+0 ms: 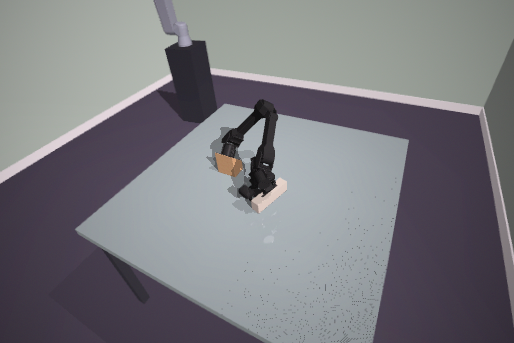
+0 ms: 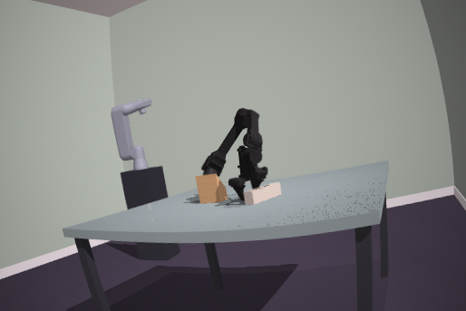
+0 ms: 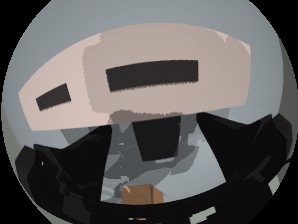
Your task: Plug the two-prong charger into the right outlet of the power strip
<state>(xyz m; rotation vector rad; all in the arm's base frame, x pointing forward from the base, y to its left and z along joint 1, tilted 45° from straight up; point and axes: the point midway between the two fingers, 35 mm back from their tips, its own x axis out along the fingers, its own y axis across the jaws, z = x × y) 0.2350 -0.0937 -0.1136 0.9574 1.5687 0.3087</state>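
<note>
Beyond the far left corner of the tabletop (image 1: 320,157) (image 2: 181,228) stands a dark pedestal (image 1: 190,79) (image 2: 145,188) carrying a pale lilac arm (image 1: 164,7) (image 2: 121,133), apart from the work. On the tabletop, an orange-brown block (image 1: 228,164) (image 2: 209,189) (image 3: 137,194) sits between the power strip and the left edge, close in front of the foot of the black arm (image 1: 269,137) (image 2: 228,140). The power strip (image 1: 270,199) (image 2: 264,193) (image 3: 225,75), a pale pink bar, lies near the middle of the tabletop, well in from its corners, with the hand (image 1: 259,195) (image 2: 249,191) (image 3: 154,121) low beside it. The hand is spread wide, pinching nothing. In the wrist view a dark block (image 3: 157,140) shows between its fingers, against the near side of the strip; it may be the two-prong charger, but its black merges with the hand's, and I cannot tell whether any prongs are seated. Two dark patches show on the strip, too plain to make out prong holes. From above, the arm covers part of the strip; the block hides the arm's foot in the exterior view, and the tabletop's nearest corner is cut off in the top view.
</note>
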